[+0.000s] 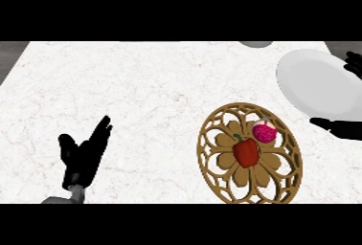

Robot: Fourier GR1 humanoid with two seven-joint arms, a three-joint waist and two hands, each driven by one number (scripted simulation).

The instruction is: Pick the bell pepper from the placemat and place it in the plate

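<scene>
A red bell pepper (246, 152) with a green stem lies at the middle of a round brown lattice placemat (220, 178) at the lower right. A large white plate (314, 83) sits beyond it at the upper right, with nothing on it. My right hand (341, 128) shows at the right edge beside the plate, open, its thumb low and its fingers (354, 63) spread higher up; most of it is cut off by the edge. It is apart from the pepper. My left hand (83, 155) rests open at the lower left, fingers up.
A pink-red strawberry-like fruit (265, 132) lies on the placemat just above and right of the pepper. A grey rounded object (256, 43) peeks in at the counter's far edge. The white marble counter (141, 91) stretches bare across the left and middle.
</scene>
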